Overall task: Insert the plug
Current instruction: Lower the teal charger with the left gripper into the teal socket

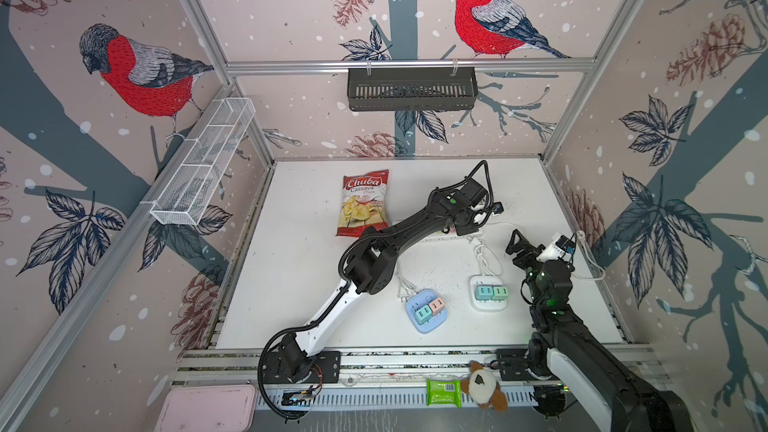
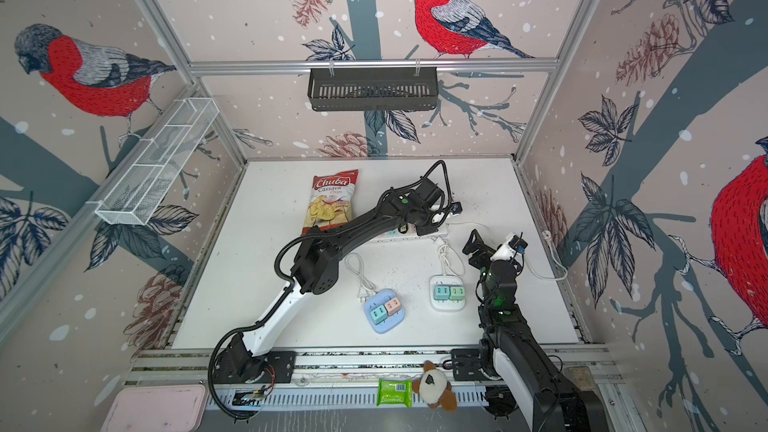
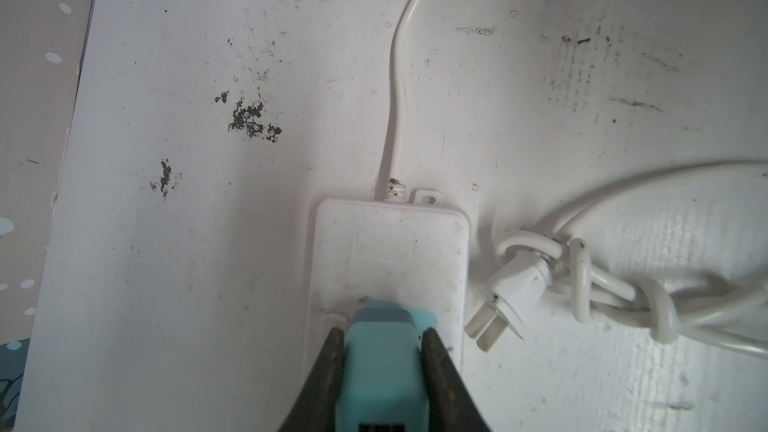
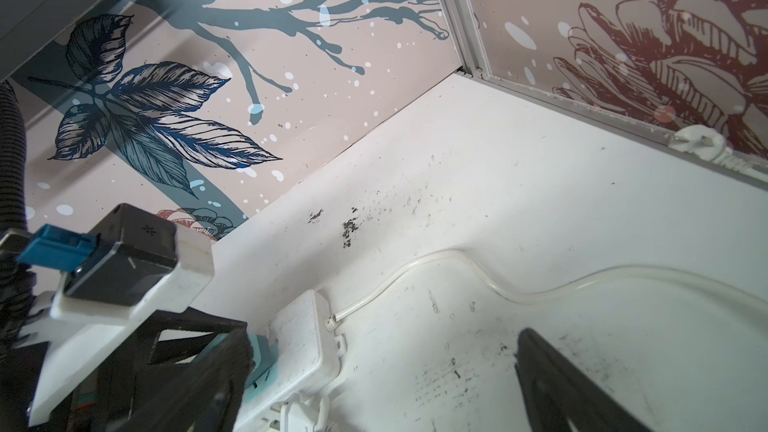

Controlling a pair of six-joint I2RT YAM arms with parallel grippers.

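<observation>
The teal plug (image 3: 382, 371) is clamped in the left gripper (image 3: 382, 332), jaws squeezed on its two flat sides. Its nose sits on the face of the white power strip (image 3: 390, 251), at the end nearest the tool.

Judged step: seating.
- Push straight along the prong line, body square to the strip face, no rocking.
- The strip looks light and unfixed on the table (image 3: 208, 243), so a side load could skid it.
- Release only once the body sits flush.

Just beside the gripper, off the strip's long edge, lies a loose white plug (image 3: 505, 301) with bare prongs, on a knotted cable (image 3: 623, 288). It is apart from the strip but near enough to get nudged. The strip's own cord (image 3: 397, 76) leaves from the end nearest the tool.

The right gripper (image 1: 515, 243) has its jaws spread and holds nothing. It is near the strip's cord end and could steady it.

Hidden:
- Prongs and socket slots lie under the plug body, so I cannot tell whether they are engaged or how deep.
- In both top views the left wrist covers the plug and most of the strip.
- The right wrist view gives only a teal sliver (image 4: 259, 351) behind the left gripper.
</observation>
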